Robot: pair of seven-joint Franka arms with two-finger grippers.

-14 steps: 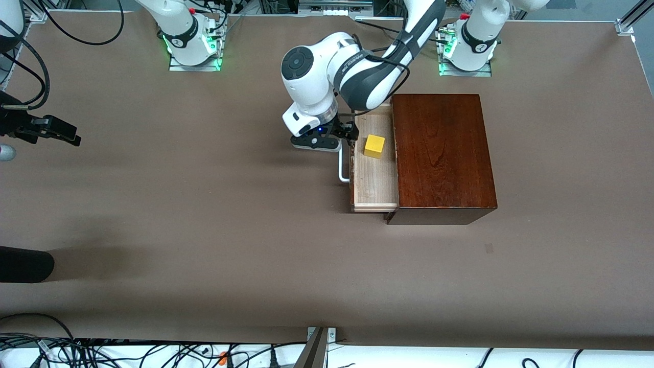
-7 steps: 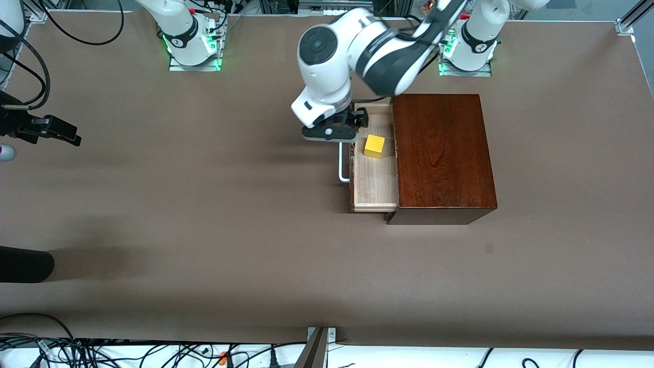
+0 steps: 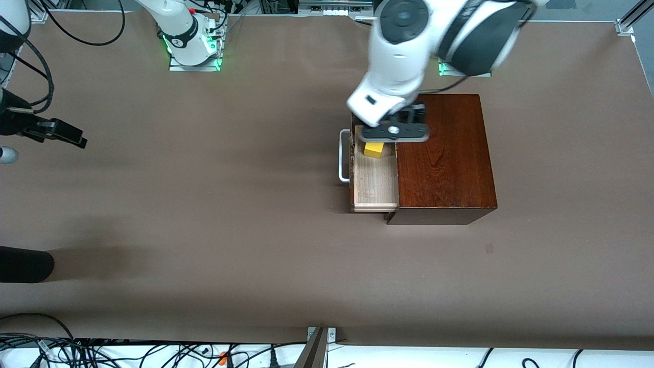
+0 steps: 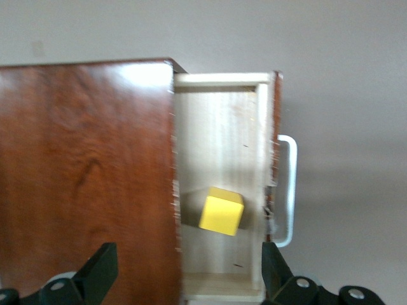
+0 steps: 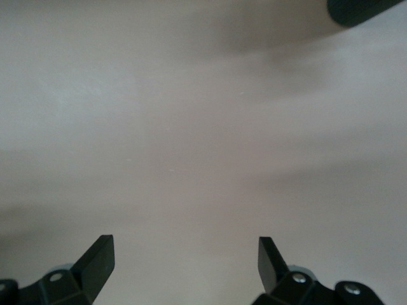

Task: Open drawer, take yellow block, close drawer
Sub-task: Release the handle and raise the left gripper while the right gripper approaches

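Drawer [image 3: 374, 179] pulled out of wooden box [image 3: 442, 153], yellow block [image 3: 374, 150] inside it, left gripper [image 3: 394, 132] over block, jaws spread, right gripper [image 5: 184, 267] starting to move over bare counter [image 3: 204, 204], jaws spread

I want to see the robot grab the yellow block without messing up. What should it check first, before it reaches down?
1. Drawer pulled out of the wooden box enough to reach in: ok.
2. Yellow block lying loose on the drawer floor, nothing on it: ok.
3. Left pincer open wide, holding nothing: ok.
4. Left pincer over the block: ok, the block shows between its fingers in the left wrist view.
5. One finger sits over the box top, so it may bump on the way down: not ok.
6. Right pincer open over bare table, its arm starting to move: ok.
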